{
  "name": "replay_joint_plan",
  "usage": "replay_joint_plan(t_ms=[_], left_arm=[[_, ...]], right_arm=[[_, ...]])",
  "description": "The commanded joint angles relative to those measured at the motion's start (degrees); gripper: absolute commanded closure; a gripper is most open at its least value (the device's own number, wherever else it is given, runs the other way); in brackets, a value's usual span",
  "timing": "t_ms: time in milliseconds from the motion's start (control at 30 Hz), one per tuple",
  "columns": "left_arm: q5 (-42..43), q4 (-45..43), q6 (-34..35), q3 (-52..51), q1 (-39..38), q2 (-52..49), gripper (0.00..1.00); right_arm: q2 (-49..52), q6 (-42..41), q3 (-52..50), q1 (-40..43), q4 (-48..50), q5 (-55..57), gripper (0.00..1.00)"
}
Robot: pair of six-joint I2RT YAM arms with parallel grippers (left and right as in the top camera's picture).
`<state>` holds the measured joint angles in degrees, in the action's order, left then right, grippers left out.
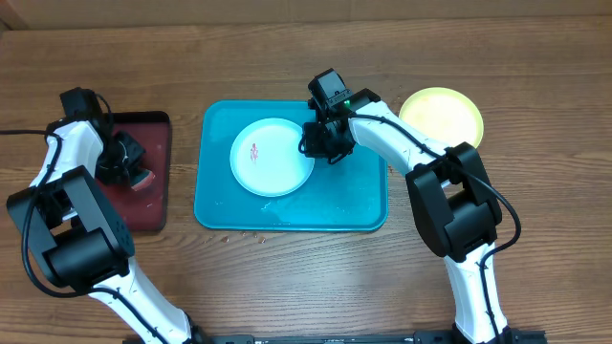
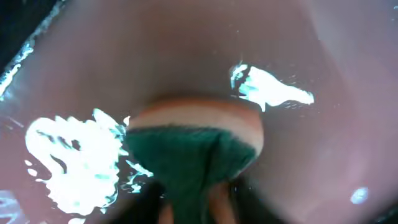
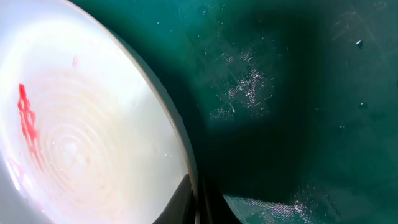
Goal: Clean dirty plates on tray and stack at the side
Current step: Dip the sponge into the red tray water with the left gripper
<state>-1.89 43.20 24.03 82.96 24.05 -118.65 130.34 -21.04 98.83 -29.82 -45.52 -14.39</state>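
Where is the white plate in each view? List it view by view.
Overhead: plate lies centre-left on the teal tray.
Left wrist: not in it; only a sponge shows.
Right wrist: plate fills the left side.
Shared landmark: the plate's red smear.

On the worktop, the tray holds one plate in its left half, a second plate lies off its far right corner, a smaller tray to its left.
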Motion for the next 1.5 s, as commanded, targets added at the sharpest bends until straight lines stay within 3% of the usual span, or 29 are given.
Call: replay_joint_plan(t_ms=[0, 133, 333, 567, 800, 1133, 1467], left_arm=[[0.3, -0.3, -0.9, 0.3, 0.4, -0.6, 0.42], [0.2, 2.6, -0.9, 3.1, 0.4, -0.4, 0.44], [0.5, 9.8, -0.9, 8.7, 0.3, -0.4, 0.67], [0.4, 10.2, -0.9, 7.5, 0.3, -0.6, 0.73], [0.5, 7.5, -0.2, 3.7, 0.3, -2.3, 0.92], [0.5, 6.7, -1.1, 3.5, 0.4, -4.2, 0.96], [0.5, 18.9, -1.7, 12.9, 0.1, -2.3, 0.96]], right_arm=[[1.8, -0.4, -2.1, -1.0, -0.2, 1.5, 0.96], [1.8, -0.4, -2.1, -1.0, -0.2, 1.5, 0.96], [1.8, -0.4, -2.1, -1.0, -0.1, 1.5, 0.96], [1.8, -0.2, -2.1, -1.0, -0.2, 1.7, 0.96], [1.8, -0.2, -2.1, -1.0, -0.2, 1.9, 0.96], [1.8, -0.2, -2.1, -1.0, -0.2, 1.9, 0.96], [1.8, -0.2, -2.1, -1.0, -0.1, 3.3, 0.96]])
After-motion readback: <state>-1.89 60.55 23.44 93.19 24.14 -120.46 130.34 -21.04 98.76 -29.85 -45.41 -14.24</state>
